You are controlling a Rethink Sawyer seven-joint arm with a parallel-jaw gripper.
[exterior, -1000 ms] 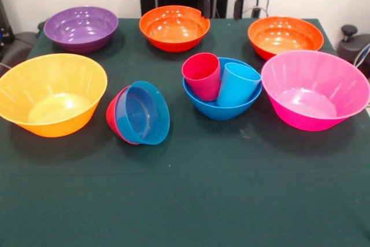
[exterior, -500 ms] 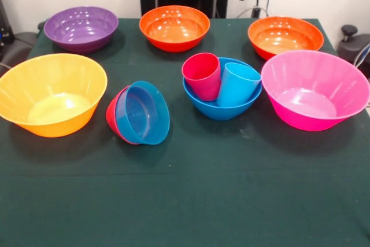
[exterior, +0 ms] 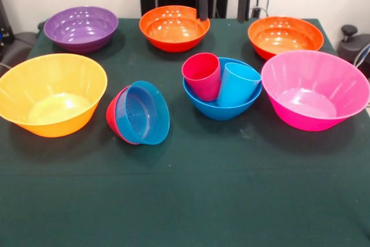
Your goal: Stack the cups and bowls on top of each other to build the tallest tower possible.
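A crimson red cup [exterior: 202, 74] and a taller light blue cup [exterior: 238, 84] stand leaning inside a mid-sized blue bowl [exterior: 217, 110] at the table's middle. To its left, a small blue bowl [exterior: 143, 113] lies tipped on its side, nested in a small red bowl [exterior: 111, 115]. My gripper [exterior: 222, 19] hangs open at the top edge, above and behind the cups. Its two dark fingers [exterior: 202, 5] stand wide apart with nothing between them.
Around the dark green table [exterior: 185, 195] sit a purple bowl [exterior: 81, 27], an orange bowl [exterior: 173, 27] just left of my gripper, a second orange bowl [exterior: 285, 36], a large pink bowl [exterior: 314, 88] and a large yellow-orange bowl [exterior: 51, 93].
The gripper has risen a little, fingers still just as wide apart. No bowl or cup has moved.
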